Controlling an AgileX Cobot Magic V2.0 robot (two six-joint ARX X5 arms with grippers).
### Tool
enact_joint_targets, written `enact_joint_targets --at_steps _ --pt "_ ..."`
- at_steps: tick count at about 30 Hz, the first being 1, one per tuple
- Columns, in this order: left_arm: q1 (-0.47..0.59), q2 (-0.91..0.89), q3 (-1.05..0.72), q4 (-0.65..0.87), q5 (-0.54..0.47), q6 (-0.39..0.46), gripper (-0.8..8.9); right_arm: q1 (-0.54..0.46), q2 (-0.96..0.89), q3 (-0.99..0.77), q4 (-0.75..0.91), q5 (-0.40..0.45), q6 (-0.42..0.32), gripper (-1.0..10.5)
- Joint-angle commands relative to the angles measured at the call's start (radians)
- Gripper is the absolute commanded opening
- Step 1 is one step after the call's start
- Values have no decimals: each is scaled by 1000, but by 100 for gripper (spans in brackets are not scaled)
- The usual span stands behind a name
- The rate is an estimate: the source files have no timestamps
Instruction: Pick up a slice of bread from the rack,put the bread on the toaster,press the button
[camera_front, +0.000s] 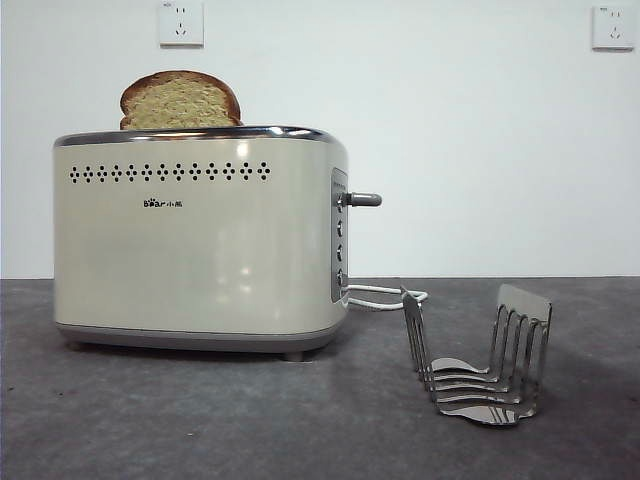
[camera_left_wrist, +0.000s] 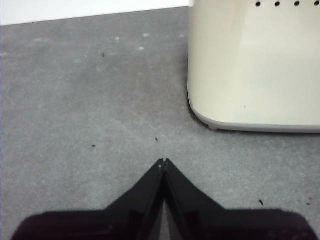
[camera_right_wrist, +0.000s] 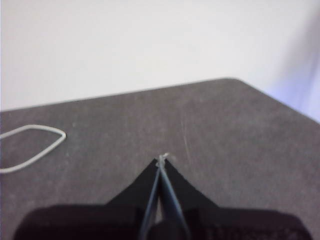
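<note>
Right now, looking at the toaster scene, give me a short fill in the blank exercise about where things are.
1. The slice of bread sticks up out of the top of the ____.
2. The rack on the table holds ____ slices.
3. The left end effector, near the toaster, has its jaws ____.
4. The white cord runs along the table behind the toaster and the ____.

Missing words: toaster; no; shut; rack
</note>
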Motion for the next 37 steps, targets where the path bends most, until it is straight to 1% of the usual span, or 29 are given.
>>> enact_joint_targets --at_steps 1,3,7,9,11,15,37 --pt "3 9 -10 5 0 -6 -4 -2 -20 -55 17 -4 11 1" --pt "3 17 -10 5 0 -6 -4 -2 -20 -80 6 -21 10 1" --pt "3 31 -10 5 0 -6 -4 -2 -20 -117 -11 -98 9 1" --pt "3 37 -10 7 0 -6 -4 -2 -20 -119 -16 -140 -3 1" --pt "3 41 -10 10 0 -6 -4 -2 -20 -119 -20 -160 -30 1" --pt "3 48 -10 15 0 -6 -4 -2 -20 -119 -20 -157 -54 1" --pt "3 50 -10 16 0 -6 -4 -2 -20 -119 -17 -155 -53 1"
